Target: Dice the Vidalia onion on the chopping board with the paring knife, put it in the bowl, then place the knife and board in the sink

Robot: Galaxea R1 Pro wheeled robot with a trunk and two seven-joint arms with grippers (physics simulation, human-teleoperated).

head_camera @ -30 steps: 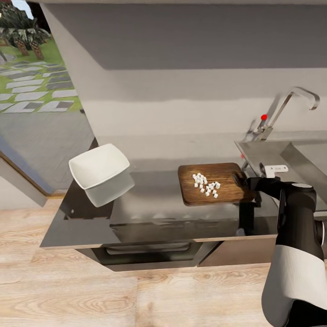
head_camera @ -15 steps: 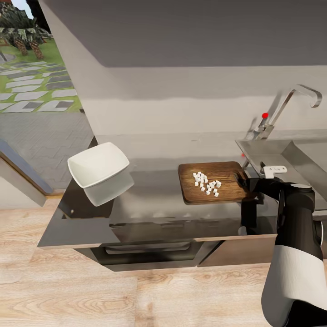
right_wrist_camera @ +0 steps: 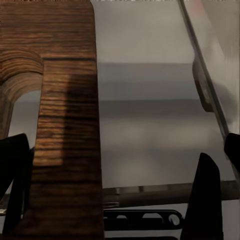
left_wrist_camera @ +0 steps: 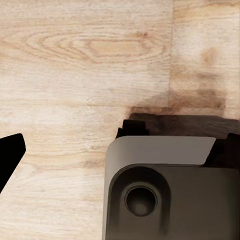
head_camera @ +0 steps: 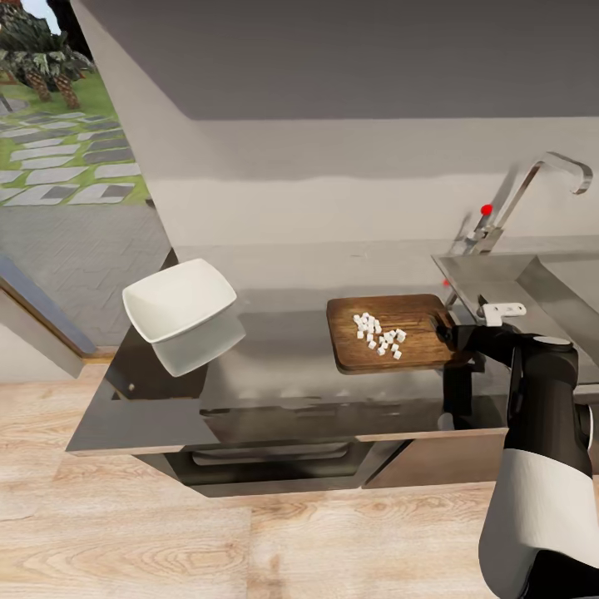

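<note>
The brown chopping board [head_camera: 416,314] lies on the grey countertop [head_camera: 283,366], with a heap of small white diced onion pieces [head_camera: 379,335] on its middle. My right gripper [head_camera: 450,334] is at the board's right end, next to the sink [head_camera: 499,279]. In the right wrist view the board's slotted handle end [right_wrist_camera: 67,125] stands between the fingers [right_wrist_camera: 207,200], which are spread wide, so the gripper is open. The white square bowl [head_camera: 179,306] stands at the counter's left end. One dark fingertip [left_wrist_camera: 10,155] of my left gripper hangs over the wooden floor. The paring knife is out of view.
The chrome faucet [head_camera: 541,179] with its red knob [head_camera: 487,209] rises behind the sink at the right. A grey wall [head_camera: 333,191] backs the counter. Dark cabinets [head_camera: 274,466] sit below it. A window [head_camera: 66,125] is at the left. My base [left_wrist_camera: 165,195] stands on the wooden floor [left_wrist_camera: 75,60].
The whole head view has shifted slightly, so the camera moved. The board, the onion pieces, the bowl and my right gripper keep their places relative to each other.
</note>
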